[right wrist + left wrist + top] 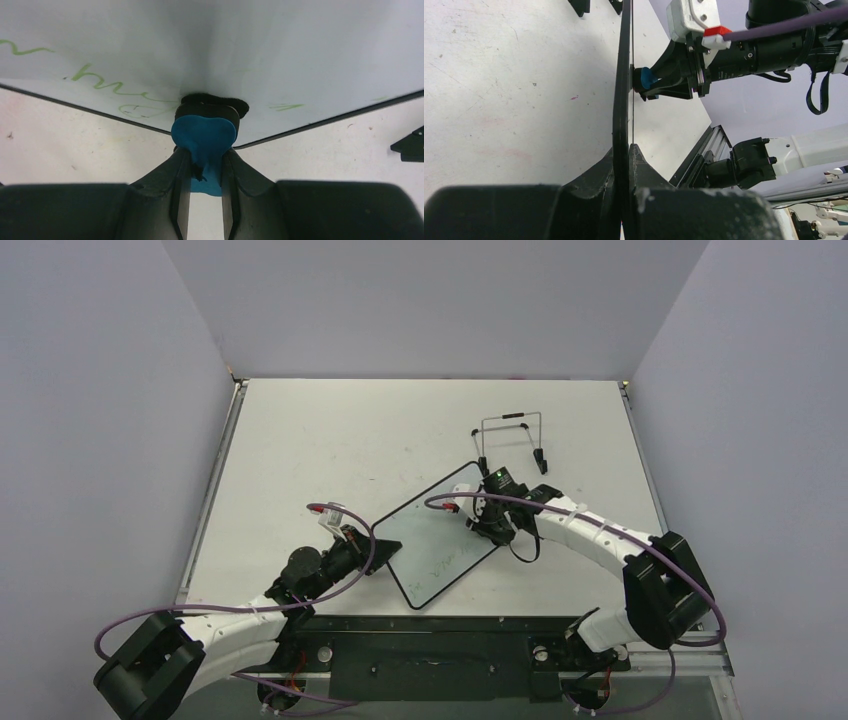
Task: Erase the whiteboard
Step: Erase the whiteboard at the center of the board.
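Left pincer (622,152) clamps the whiteboard (440,538) edge; right pincer (205,161) holds a blue eraser (202,132) against its face.

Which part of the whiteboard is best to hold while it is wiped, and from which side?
Its thin frame at the left corner, approached edge-on from the left, one finger on each face. The whiteboard is flat and thin, so the jaws span it, and that corner is away from the green writing and the eraser in the right gripper. The left gripper holds it so.

Wire stand (541,456), black feet, on white table (330,430), far side.
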